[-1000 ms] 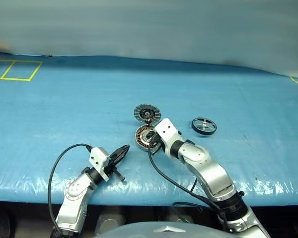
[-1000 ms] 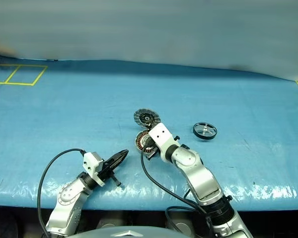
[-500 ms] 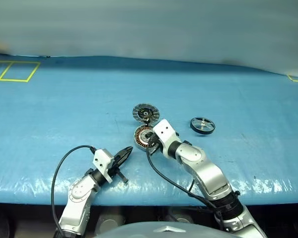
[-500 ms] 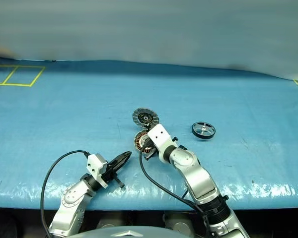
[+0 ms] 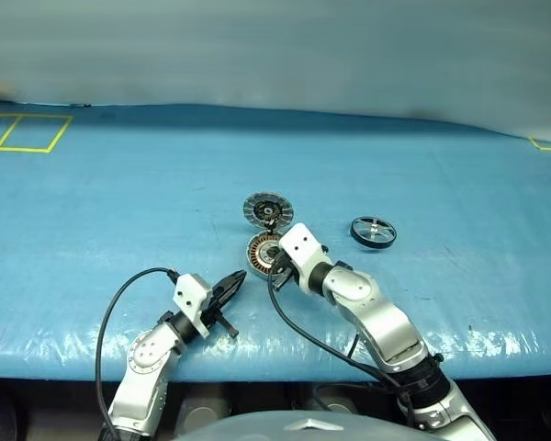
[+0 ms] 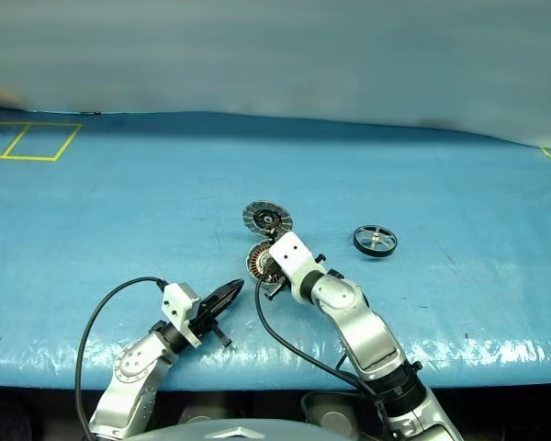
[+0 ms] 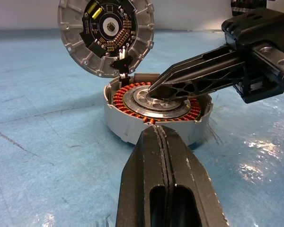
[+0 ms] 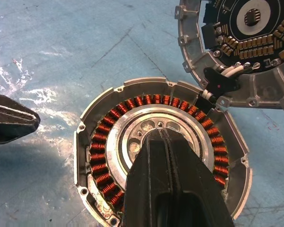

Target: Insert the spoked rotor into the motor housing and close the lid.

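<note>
- Copper windings ring the open housing (image 8: 161, 165), which sits on the blue table cover (image 5: 119, 202) near the front edge, its silver hub bare and no rotor in it.
- Lid (image 5: 268, 209) stands propped nearly upright on the far side of the housing, inner face towards me with its circuit parts showing, joined at the hinge by short wires.
- Rotor (image 5: 374, 231) rests flat on the cover, well apart from the housing on the robot's right, untouched.
- Right gripper (image 7: 154, 90) has its fingers pressed together and holds nothing; its tip rests on or just over the hub, and I cannot tell whether it truly touches.
- Left gripper (image 5: 231, 281) is likewise fully closed and empty, hovering low near the housing's near-left side, pointing at it.
- Step in hand, as I judge it: the housing is opened and being checked or steadied; the insertion has not begun.
- Next move, in my view, calls for the right gripper to lift off the hub, spread its fingers, cross to the rotor and take it by the rim.
- It would then need to be carried level and centred over the hub before lowering, so the spokes do not snag the windings.
- Left gripper looks placed to brace the housing wall during seating, then help fold the lid over without pinching the wires.
</note>
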### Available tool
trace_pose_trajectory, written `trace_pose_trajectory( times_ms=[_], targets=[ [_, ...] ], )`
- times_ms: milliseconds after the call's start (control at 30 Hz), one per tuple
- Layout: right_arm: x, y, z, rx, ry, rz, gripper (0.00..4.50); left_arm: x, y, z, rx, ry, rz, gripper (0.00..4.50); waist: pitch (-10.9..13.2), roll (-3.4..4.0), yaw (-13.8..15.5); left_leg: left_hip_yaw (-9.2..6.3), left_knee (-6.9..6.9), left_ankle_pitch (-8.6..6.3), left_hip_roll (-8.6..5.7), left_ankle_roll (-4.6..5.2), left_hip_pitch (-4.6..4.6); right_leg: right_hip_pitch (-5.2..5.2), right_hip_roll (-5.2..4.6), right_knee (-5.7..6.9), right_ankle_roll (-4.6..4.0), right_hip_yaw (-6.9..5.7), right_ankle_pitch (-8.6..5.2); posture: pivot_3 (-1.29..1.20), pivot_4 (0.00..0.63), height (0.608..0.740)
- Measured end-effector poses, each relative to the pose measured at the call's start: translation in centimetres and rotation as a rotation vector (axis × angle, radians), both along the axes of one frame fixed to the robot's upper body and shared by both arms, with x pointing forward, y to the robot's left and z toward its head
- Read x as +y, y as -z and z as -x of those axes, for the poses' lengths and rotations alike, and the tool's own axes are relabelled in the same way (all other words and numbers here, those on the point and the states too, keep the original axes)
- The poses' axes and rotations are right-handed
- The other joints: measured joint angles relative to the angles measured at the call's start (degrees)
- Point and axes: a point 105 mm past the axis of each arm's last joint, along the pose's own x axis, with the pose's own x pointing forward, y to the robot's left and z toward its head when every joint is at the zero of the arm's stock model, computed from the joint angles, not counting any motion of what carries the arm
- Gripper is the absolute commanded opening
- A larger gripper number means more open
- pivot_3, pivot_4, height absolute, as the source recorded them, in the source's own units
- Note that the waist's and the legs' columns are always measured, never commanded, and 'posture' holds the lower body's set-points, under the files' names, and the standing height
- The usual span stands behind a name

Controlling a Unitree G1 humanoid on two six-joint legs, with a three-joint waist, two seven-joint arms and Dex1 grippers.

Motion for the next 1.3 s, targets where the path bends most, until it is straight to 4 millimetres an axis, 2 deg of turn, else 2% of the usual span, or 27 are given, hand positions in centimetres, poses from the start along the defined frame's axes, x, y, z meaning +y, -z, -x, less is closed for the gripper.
trace_pose_trajectory(
  times_ms=[500, 667, 733, 833, 967, 1067, 1100, 1300],
  targets=[
    [0.2, -0.1, 0.3, 0.031, 0.013, -0.035, 0.02, 0.0, 0.1, 0.1, 0.004, 0.001, -0.002, 0.0, 0.0, 0.0, 0.05, -0.01, -0.01, 0.0, 0.0, 0.0, -0.02, -0.01, -0.03, -0.01, 0.0, 0.01, -0.02, 0.0, 0.15, 0.74],
    [-0.1, -3.3, 0.6, 0.027, 0.001, -0.175, 0.02, 0.1, 0.1, 0.2, -0.003, 0.002, -0.006, 0.0, 0.02, 0.02, 0.07, -0.06, -0.02, 0.0, 0.0, 0.0, -0.12, -0.08, -0.04, -0.02, 0.01, 0.01, 0.0, 0.0, 0.15, 0.74],
    [-1.2, -4.0, 0.6, 0.001, 0.008, -0.127, 0.02, 0.1, -0.1, 0.1, -0.013, 0.005, -0.01, 0.0, 0.02, 0.02, 0.15, -0.06, -0.01, 0.0, -0.03, 0.0, -0.13, -0.06, -0.08, -0.06, 0.01, -0.01, 0.0, 0.0, 0.15, 0.74],
    [-4.0, -4.4, 0.2, -0.019, 0.054, -0.031, 0.02, 0.3, 0.1, 0.2, -0.016, 0.009, -0.03, 0.0, 0.02, 0.02, 0.39, -0.05, -0.01, -0.01, -0.08, 0.02, -0.14, -0.05, -0.16, -0.1, -0.25, -0.01, -0.14, 0.0, 0.15, 0.74],
    [-7.9, -4.7, -1.7, 0.039, 0.229, 0.006, 0.02, 0.1, -0.1, 0.0, -0.027, 0.023, -0.032, 0.0, 0.02, 0.03, 0.25, -0.04, -0.01, -0.01, -0.03, 0.02, -0.13, -0.06, -0.11, -0.08, -0.28, 0.01, -0.12, 0.0, 0.15, 0.74],
    [-11.0, -4.2, -2.9, 0.069, 0.378, 0.051, 0.59, 0.0, -0.1, 0.1, -0.027, 0.033, -0.033, 0.0, 0.02, 0.03, 0.29, -0.05, -0.06, -0.01, -0.06, 0.02, -0.15, -0.07, -0.11, -0.09, -0.27, 0.02, -0.12, 0.0, 0.15, 0.74],
    [-12.0, -4.2, -3.2, 0.076, 0.422, 0.061, 0.94, 0.0, 0.0, 0.1, -0.024, 0.036, -0.035, 0.0, 0.03, 0.04, 0.3, -0.04, -0.08, -0.02, -0.07, 0.03, -0.17, -0.1, -0.11, -0.09, -0.19, 0.02, -0.07, 0.0, 0.15, 0.74],
    [-14.7, -3.9, -4.0, 0.08, 0.562, 0.111, 2.95, 0.1, 0.3, 0.1, -0.016, 0.038, -0.04, 0.0, 0.03, 0.05, 0.22, -0.05, -0.15, -0.03, -0.06, 0.05, -0.17, -0.12, -0.06, -0.1, -0.06, 0.02, -0.01, 0.0, 0.15, 0.74]
  ],
)
